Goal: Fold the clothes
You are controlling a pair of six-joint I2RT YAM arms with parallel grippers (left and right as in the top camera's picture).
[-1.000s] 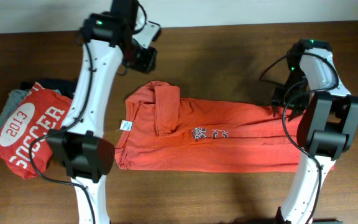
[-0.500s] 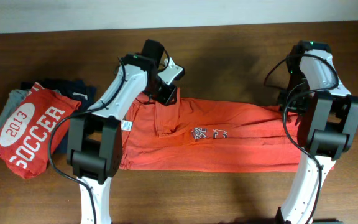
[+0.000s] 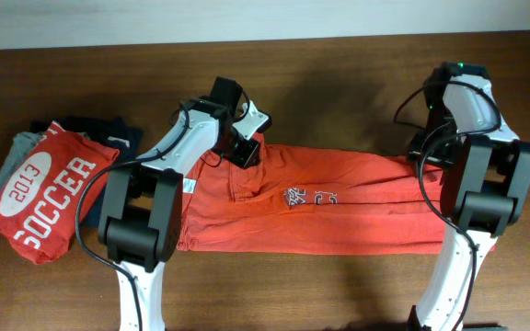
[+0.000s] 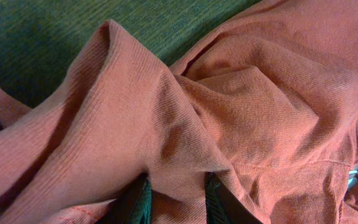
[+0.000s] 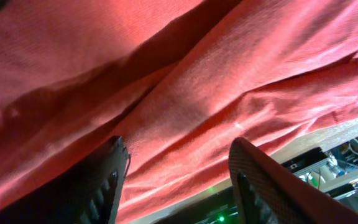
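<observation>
The orange-red T-shirt [image 3: 339, 216] lies on the bench [image 3: 339, 83] as a long band with its sides turned in; I'd say the crosswise folds remain. The left end effector [image 4: 178, 193] is part open over a ridge of its cloth. The right end effector [image 5: 178, 180] is released, with shirt fabric just beyond its spread fingers. I see no containers.

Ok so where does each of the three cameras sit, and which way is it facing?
Overhead: fixed above the table, looking straight down on the flat T-shirt and a folded pile beside it; left arm and right arm both show.
Left wrist: on the left arm, looking close along the left fingers at bunched T-shirt cloth lying loose between them.
Right wrist: on the right arm, close over the T-shirt; the right fingers stand apart.
Shared: all three show the T-shirt.
</observation>
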